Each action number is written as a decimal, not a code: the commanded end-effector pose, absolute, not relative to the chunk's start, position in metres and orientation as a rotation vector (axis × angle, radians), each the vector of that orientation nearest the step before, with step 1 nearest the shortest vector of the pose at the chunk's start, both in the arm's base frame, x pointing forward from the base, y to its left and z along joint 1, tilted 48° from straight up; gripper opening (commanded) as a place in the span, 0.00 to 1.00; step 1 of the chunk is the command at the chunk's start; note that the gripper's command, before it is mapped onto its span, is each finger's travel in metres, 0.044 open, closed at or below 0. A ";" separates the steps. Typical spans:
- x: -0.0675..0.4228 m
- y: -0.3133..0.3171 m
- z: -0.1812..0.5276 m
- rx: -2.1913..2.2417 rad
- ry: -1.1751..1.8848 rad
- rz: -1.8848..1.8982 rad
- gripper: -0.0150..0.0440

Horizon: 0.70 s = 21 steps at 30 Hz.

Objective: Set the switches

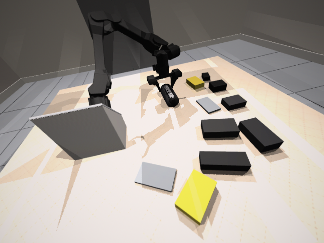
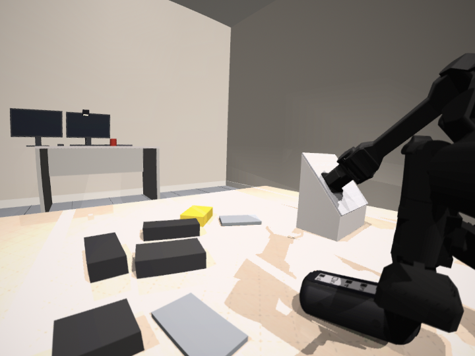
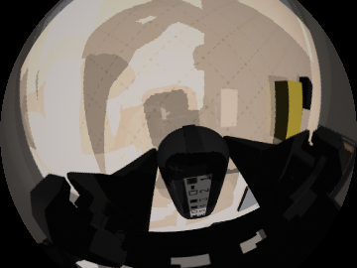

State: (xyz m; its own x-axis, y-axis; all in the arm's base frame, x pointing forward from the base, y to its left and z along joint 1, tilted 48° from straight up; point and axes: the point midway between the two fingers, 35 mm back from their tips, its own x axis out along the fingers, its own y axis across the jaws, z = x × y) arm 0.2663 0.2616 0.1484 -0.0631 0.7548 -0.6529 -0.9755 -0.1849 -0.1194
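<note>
The dark grey controller unit (image 1: 171, 98) (image 2: 337, 304) (image 3: 192, 148) lies long and rounded on the bench at the middle back. A light label strip with small dark squares faces up, so its underside shows. The squares are too small to read. No rocker switches show. My gripper (image 1: 165, 84) (image 2: 398, 306) (image 3: 190, 146) comes straight down over the unit's far end. Its fingers stand on either side of that end and grip it. The unit rests on or just above the bench.
A white wedge-shaped stand (image 1: 86, 130) (image 2: 318, 206) is front left of the unit. Right of the unit lie several dark blocks (image 1: 219, 127) (image 2: 168, 256), one grey plate (image 1: 208, 104) (image 1: 156, 176) and two yellow blocks (image 1: 195, 82) (image 1: 196, 195); another grey plate lies in front of it. The arm's base (image 1: 98, 88) stands behind the white stand.
</note>
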 end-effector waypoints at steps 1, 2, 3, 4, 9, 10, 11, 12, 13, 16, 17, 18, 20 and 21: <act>0.268 0.262 0.144 -0.704 0.433 1.618 0.83; 0.268 0.263 0.144 -0.704 0.433 1.618 0.83; 0.268 0.263 0.143 -0.704 0.433 1.618 0.83; 0.268 0.264 0.143 -0.704 0.433 1.618 0.83; 0.267 0.267 0.141 -0.703 0.433 1.618 0.83; 0.267 0.268 0.141 -0.703 0.433 1.618 0.83; 0.267 0.269 0.140 -0.703 0.433 1.618 0.83; 0.267 0.269 0.140 -0.703 0.433 1.618 0.83; 0.267 0.270 0.140 -0.703 0.433 1.618 0.83; 0.267 0.272 0.138 -0.703 0.433 1.618 0.83; 0.267 0.272 0.138 -0.703 0.433 1.618 0.83; 0.267 0.273 0.138 -0.703 0.432 1.618 0.83; 0.266 0.273 0.138 -0.703 0.432 1.619 0.83; 0.266 0.273 0.138 -0.703 0.432 1.619 0.83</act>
State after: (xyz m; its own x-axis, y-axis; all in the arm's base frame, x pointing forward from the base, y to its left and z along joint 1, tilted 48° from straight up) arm 0.2647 0.2747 0.1403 -0.0641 0.7547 -0.6529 -0.9759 -0.1841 -0.1170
